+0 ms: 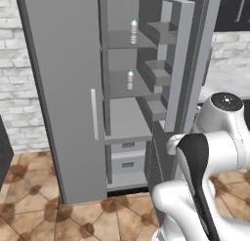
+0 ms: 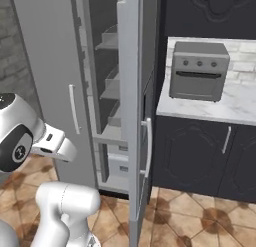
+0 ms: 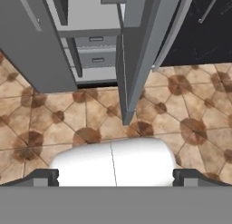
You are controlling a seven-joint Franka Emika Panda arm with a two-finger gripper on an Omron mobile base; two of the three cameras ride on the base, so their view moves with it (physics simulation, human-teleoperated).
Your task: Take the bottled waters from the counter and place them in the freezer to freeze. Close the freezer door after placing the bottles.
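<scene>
Two bottled waters [image 1: 134, 31] [image 1: 130, 79] are seen standing on two freezer [image 1: 124, 69] shelves, one above the other. The freezer door [image 2: 134, 111] is left open. The gripper [image 3: 115, 177] is held wide open, empty, over the floor [image 3: 190, 128].

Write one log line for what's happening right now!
bottled waters: on freezer shelves | freezer door: open | claw: open, empty, pointed at floor

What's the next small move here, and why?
Probably bring the open fingers up to the outer face of the freezer door and start pushing it shut. Both bottled waters already stand on freezer shelves, the door hangs open, and the hand holds nothing, pointing down at the floor.
</scene>
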